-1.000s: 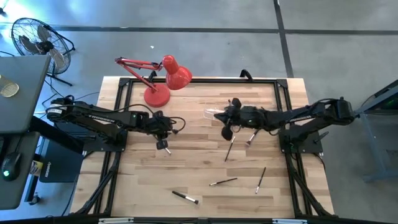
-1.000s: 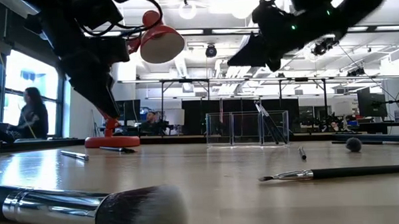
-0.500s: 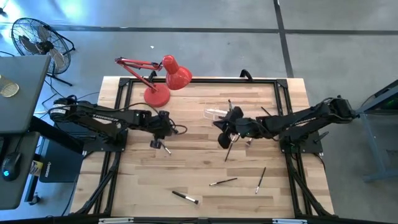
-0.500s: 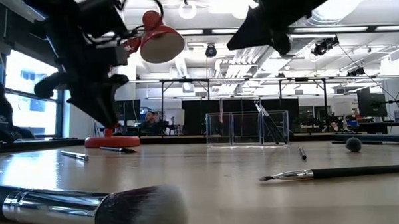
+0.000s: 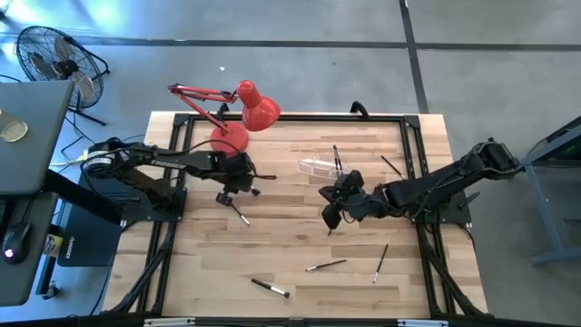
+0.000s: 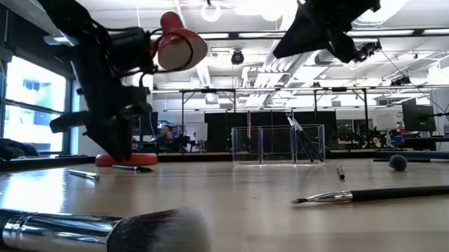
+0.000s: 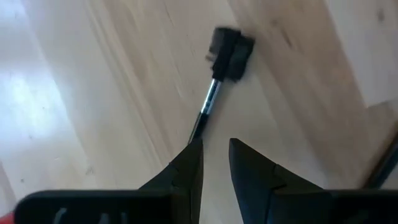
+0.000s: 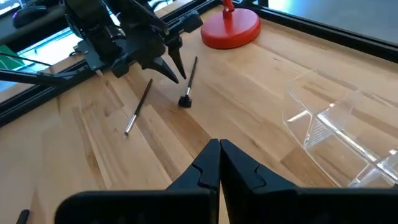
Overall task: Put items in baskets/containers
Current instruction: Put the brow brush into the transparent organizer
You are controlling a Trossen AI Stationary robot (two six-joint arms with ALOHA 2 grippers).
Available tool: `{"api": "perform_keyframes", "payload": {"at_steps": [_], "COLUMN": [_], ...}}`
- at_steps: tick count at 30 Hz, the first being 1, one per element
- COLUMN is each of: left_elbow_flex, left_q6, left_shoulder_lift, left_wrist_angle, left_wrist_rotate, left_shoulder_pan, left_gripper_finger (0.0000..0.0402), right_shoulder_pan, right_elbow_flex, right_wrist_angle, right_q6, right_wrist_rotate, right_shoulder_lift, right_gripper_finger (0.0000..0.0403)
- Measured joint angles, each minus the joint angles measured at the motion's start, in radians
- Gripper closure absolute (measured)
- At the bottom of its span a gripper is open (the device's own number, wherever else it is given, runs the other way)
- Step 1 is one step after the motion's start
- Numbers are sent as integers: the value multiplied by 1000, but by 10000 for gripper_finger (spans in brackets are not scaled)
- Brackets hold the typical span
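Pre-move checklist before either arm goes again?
1. Right gripper empty: ok. It is shut, with nothing between the fingers.
2. Right gripper ready for a pick: not ok. It must open first.
3. Left gripper has the thin black-headed brush: not ok. The brush lies on the table below the gripper.
4. Small clear plastic holder standing, with neither arm over it: ok.
5. All brushes binned: not ok. Thin dark-handled brushes lie loose on the wooden table.
6. Left arm's clearance from the red desk lamp: cannot tell. They are close.
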Motion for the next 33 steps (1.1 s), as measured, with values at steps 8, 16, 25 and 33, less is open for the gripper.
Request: {"api": "perform_keyframes", "payload": {"at_steps": [8,16,25,33], "left_elbow_flex": [88,160,179,267], "left_q6": [73,75,-124,-309], "left_shoulder_lift": [136,260,272,281], "left_wrist_angle": [-9,-138,-170,-253], "left_wrist_rotate": [-6,-1,18,191], "left_shoulder_pan": [2,1,-16,-18], "left_gripper_finger": [328,357,394,399], "right_shoulder_pan": [5,2,2,2], "right_elbow_flex": [0,0,0,-1], "right_wrist_angle": [-5,-27,-26,-4], "right_q6": [0,-1,3,27], "right_wrist_rotate": [21,25,32,31], "right_shoulder_lift": [0,0,0,0], "right_gripper_finger": [402,402,401,401]}}
